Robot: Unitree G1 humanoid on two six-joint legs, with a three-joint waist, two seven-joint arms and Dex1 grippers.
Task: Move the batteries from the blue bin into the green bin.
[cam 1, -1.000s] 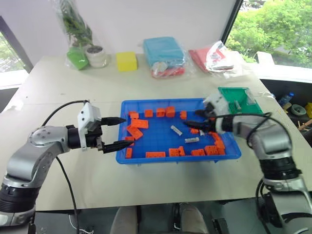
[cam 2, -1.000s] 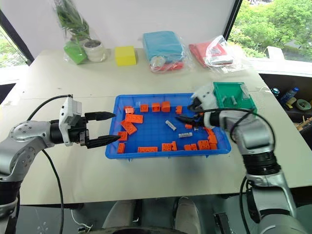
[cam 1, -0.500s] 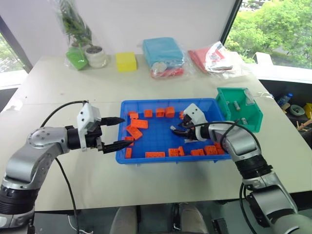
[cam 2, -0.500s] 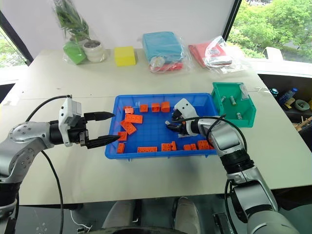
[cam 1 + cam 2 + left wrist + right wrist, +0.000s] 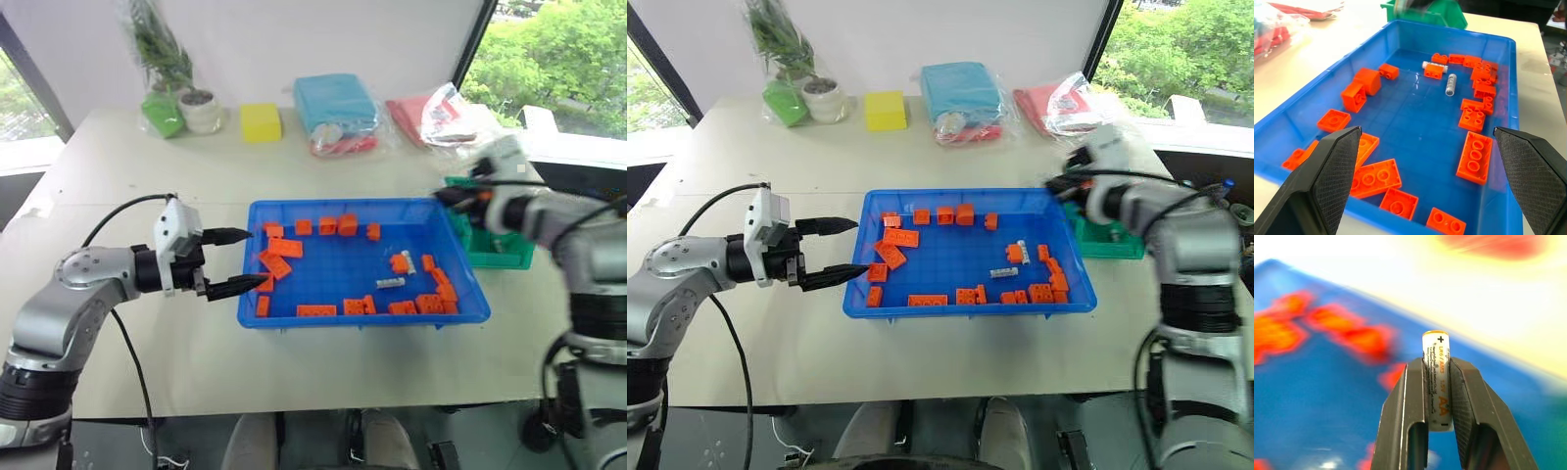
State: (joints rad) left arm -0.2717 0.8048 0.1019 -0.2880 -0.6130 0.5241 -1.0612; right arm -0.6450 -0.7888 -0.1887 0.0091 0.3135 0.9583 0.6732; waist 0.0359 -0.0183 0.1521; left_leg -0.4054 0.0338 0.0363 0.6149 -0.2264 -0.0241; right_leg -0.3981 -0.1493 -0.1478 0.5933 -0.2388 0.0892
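Blue plastic, the large shallow blue bin (image 5: 362, 262) sits mid-table in the left eye view, scattered with orange toy bricks (image 5: 285, 247); two small grey-silver batteries (image 5: 390, 283) lie in it toward the end nearest the small teal-green bin (image 5: 495, 245), which stands just beside that end. The right gripper (image 5: 462, 197) hangs above the blue bin's far corner, at the green bin's edge, and the left gripper (image 5: 238, 261) waits at the blue bin's opposite end, its fingers spread. From the left wrist, the black fingertips (image 5: 1327, 176) stand wide apart with nothing between them, framing the blue bin's bricks and the two batteries, with the green bin behind its far rim. From the right wrist, the fingers (image 5: 1413, 401) are clenched on one battery (image 5: 1436, 382), held upright between the pads. I judge the step to be the carry: next the right gripper needs to come over the green bin's open top and let go.
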